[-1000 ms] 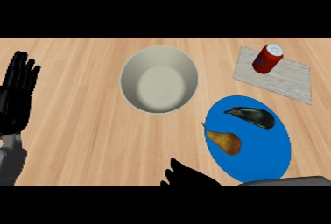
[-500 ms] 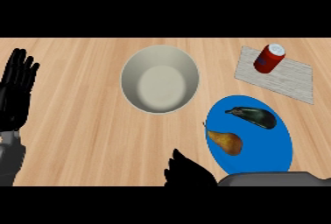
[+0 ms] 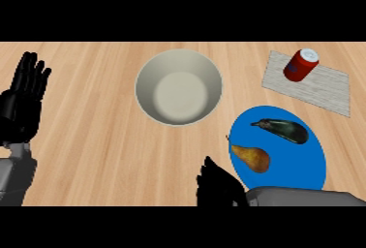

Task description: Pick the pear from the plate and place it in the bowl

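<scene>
Pear [image 3: 251, 157] lies just right of the right hand [image 3: 218, 186], whose fingers point up, relaxed and holding nothing. It rests on the blue plate [image 3: 300, 162], long axis slanting up-left, beside an eggplant [image 3: 282, 130]. The bowl [image 3: 178, 87] is beyond. The left hand [image 3: 25, 101] rests open, far off. The right palm is cut off below.

— what sort of place is this?
— a kitchen, or a dining spot in a home. the surface is a light wooden counter [image 3: 100, 145] with plank grain running across it.
— what else says kitchen?
— tableware and food. a pale bowl [image 3: 178, 87] stands on the wood, a blue plate [image 3: 300, 164] holds a pear [image 3: 251, 157] and a dark eggplant [image 3: 282, 130], and a red can [image 3: 301, 64] stands on a grey placemat [image 3: 322, 89].
— any walls or appliances?
— only the counter's top shows.
</scene>
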Controlling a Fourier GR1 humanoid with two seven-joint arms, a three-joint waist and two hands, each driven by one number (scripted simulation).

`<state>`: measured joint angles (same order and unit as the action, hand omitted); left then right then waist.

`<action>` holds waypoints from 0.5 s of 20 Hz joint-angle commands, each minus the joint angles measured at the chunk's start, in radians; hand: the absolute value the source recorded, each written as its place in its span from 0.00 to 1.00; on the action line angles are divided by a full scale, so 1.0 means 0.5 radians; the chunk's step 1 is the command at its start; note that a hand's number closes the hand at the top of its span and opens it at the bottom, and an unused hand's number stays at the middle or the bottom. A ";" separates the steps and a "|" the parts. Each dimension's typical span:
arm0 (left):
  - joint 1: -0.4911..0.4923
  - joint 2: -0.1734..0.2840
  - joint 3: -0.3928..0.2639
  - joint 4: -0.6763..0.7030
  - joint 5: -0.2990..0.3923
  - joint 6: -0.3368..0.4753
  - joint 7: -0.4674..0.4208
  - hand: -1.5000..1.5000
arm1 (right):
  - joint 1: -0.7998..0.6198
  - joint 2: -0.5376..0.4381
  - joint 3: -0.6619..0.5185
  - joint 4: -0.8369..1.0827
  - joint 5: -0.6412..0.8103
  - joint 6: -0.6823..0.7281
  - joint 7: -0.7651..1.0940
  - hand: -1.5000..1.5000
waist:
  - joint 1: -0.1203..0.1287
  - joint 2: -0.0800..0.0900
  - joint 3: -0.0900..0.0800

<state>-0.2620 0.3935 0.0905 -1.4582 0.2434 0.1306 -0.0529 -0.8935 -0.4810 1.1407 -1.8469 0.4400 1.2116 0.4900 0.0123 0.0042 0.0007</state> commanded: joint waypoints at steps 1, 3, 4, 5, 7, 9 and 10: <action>-0.016 0.023 0.031 -0.047 0.021 -0.041 0.072 0.50 | -0.109 -0.081 -0.009 0.148 0.176 -0.084 -0.296 0.00 | 0.016 0.002 0.000; 0.092 -0.047 0.045 0.073 0.001 -0.085 -0.158 0.50 | -0.043 -0.103 0.054 0.112 0.274 -0.161 -0.340 0.00 | 0.005 0.000 -0.001; -0.014 -0.024 0.005 -0.022 -0.044 -0.004 0.004 0.50 | -0.128 -0.032 0.159 0.340 0.348 -0.300 -0.458 0.00 | 0.031 0.008 0.001; -0.027 -0.066 0.030 0.202 -0.051 -0.054 -0.170 0.50 | -0.134 -0.124 0.087 0.240 0.332 -0.240 -0.527 0.00 | 0.000 0.006 -0.001; -0.029 0.012 0.071 0.051 0.019 -0.097 -0.003 0.50 | -0.108 -0.195 0.133 0.309 0.406 -0.385 -0.677 0.00 | 0.015 0.003 0.000; 0.034 -0.014 0.038 -0.059 -0.028 -0.040 0.044 0.50 | -0.084 -0.248 0.196 0.327 0.514 -0.487 -0.798 0.00 | 0.016 -0.001 0.001; -0.047 0.031 0.078 -0.073 -0.001 -0.042 0.131 0.50 | -0.045 -0.171 0.136 0.294 0.483 -0.419 -0.779 0.00 | 0.001 -0.005 0.000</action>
<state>-0.2708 0.3907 0.1136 -1.4477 0.2348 0.1069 -0.0486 -0.9294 -0.5498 1.2029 -1.7116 0.6342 1.0542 0.1971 0.0163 0.0046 0.0007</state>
